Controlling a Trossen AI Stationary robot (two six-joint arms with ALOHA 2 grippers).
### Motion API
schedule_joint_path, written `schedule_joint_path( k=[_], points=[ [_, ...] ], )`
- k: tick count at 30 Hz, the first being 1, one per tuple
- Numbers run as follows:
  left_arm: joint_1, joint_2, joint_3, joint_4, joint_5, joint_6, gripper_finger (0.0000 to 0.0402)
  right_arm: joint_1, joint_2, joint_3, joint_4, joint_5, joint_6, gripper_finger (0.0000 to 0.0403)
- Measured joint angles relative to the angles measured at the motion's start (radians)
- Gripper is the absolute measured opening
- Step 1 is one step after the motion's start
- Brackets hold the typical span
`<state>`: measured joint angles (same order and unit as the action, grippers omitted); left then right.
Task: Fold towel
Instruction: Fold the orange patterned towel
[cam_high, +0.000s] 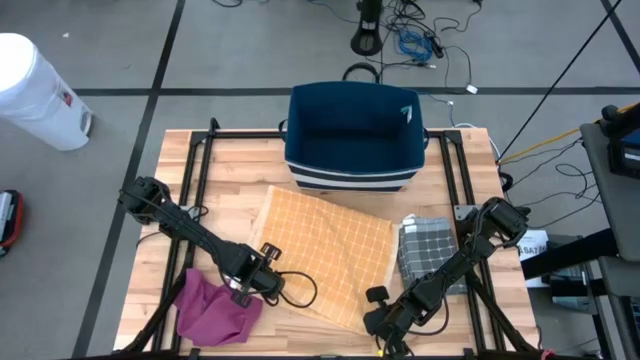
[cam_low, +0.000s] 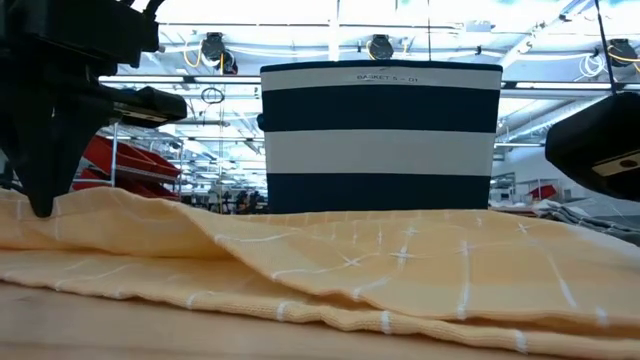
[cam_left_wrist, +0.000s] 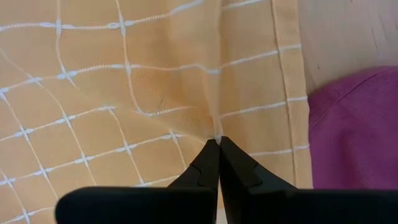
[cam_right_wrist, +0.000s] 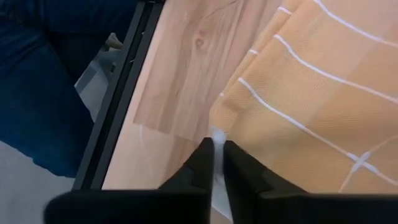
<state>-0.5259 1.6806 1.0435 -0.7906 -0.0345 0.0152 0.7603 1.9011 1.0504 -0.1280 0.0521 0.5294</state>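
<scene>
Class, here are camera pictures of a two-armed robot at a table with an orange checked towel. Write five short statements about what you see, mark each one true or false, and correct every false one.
1. The left hand is shut on the orange towel. True.
2. The towel lies inside the navy basket. False: it lies on the wooden table, in front of the basket.
3. A magenta cloth lies beside the towel, near the left hand. True.
4. The right hand hangs wide open above the basket. False: it is shut on the towel's edge, low at the table.
5. A grey checked cloth lies folded beside the towel, on the right arm's side. True.
</scene>
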Motion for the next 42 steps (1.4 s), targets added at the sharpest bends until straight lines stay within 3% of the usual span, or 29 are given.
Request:
schedule_joint_path(
  k=[3, 14, 34, 42],
  points=[
    [0.0, 0.0, 0.0, 0.0, 0.0, -0.001, 0.0004, 0.001, -0.002, 0.0, -0.002, -0.003, -0.007, 0.0006],
    [0.0, 0.0, 0.0, 0.0, 0.001, -0.006, 0.0004, 0.002, -0.011, 0.0, -0.007, -0.007, 0.031, 0.0048],
    [0.0, 0.0, 0.0, 0.0, 0.003, -0.007, 0.0004, 0.002, -0.012, 0.002, -0.003, -0.006, 0.037, 0.0047],
    [0.0, 0.0, 0.0, 0.0, 0.003, -0.007, 0.0004, 0.001, -0.012, 0.002, -0.003, -0.005, 0.027, 0.0006]
  ],
)
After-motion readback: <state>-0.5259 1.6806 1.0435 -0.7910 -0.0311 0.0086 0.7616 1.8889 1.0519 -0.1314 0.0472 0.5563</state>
